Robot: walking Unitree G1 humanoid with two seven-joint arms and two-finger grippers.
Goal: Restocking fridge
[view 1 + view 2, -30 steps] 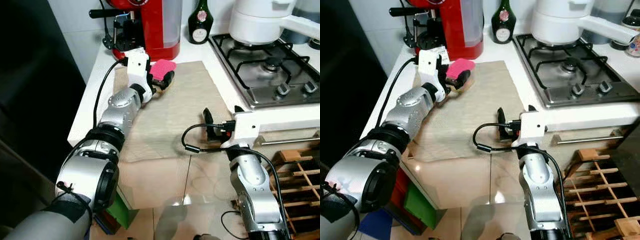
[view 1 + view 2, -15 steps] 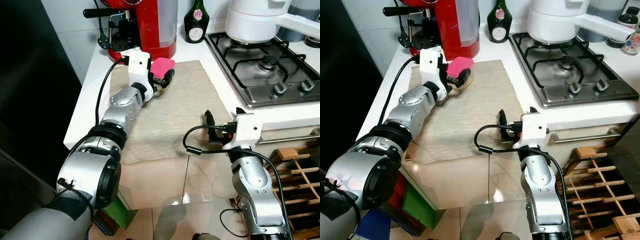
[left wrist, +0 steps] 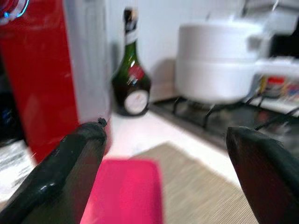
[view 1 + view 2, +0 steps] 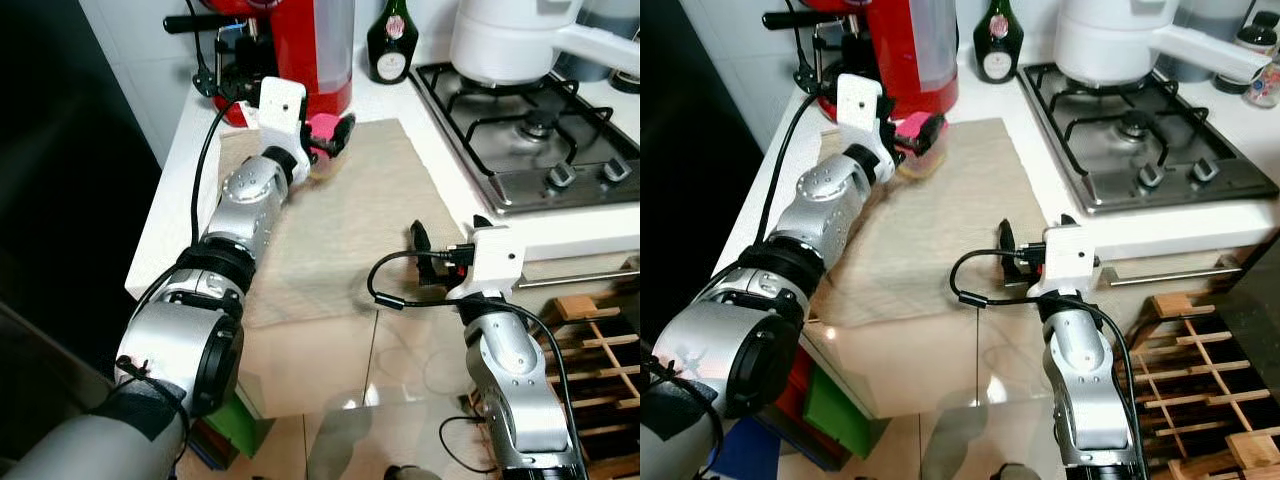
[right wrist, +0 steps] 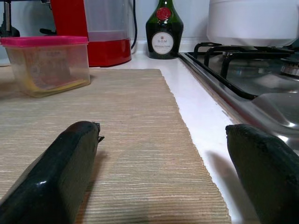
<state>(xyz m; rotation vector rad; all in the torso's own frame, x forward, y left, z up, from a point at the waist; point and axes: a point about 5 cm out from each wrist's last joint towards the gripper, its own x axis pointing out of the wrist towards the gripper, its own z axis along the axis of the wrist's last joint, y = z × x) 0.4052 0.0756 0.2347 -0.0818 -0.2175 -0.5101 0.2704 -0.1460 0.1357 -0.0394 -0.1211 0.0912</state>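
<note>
- At the far corner of the mat (image 4: pixel 350 215), my left gripper (image 4: pixel 330 140) reaches over the box (image 4: pixel 917 143), fingers spread wide with nothing between them.
- In my left wrist view one finger (image 3: pixel 65 172) sits at 9 o'clock of the pink lid (image 3: pixel 124 191) and the other at 3 o'clock, well clear of it; I cannot tell whether either touches the box.
- The box is clear plastic under that lid, and stands upright on the mat, at about 11 o'clock from the mat's middle.
- Just beyond the box, at 12 o'clock, stands the red machine (image 4: pixel 310 50) with its clear tank, on the white counter (image 4: pixel 175 190).
- At 1 o'clock from the box a dark green bottle (image 4: pixel 391 45) stands upright against the wall.
- My right gripper (image 4: pixel 445 255) hangs at the counter's near edge, at 4 o'clock from the mat's middle, fingers apart and empty, pointing across the mat.
- My right wrist view looks low over the mat: the box (image 5: pixel 49 65) far off at 10 o'clock, the bottle (image 5: pixel 163 30) at 12.
- At 2 o'clock from my right gripper lies the hob (image 4: pixel 540 150), with a white pot (image 4: pixel 510 40) on its far burner.
- Below the counter at 4 o'clock is a wooden rack (image 4: pixel 600 360), on a tiled floor (image 4: pixel 390 400).
</note>
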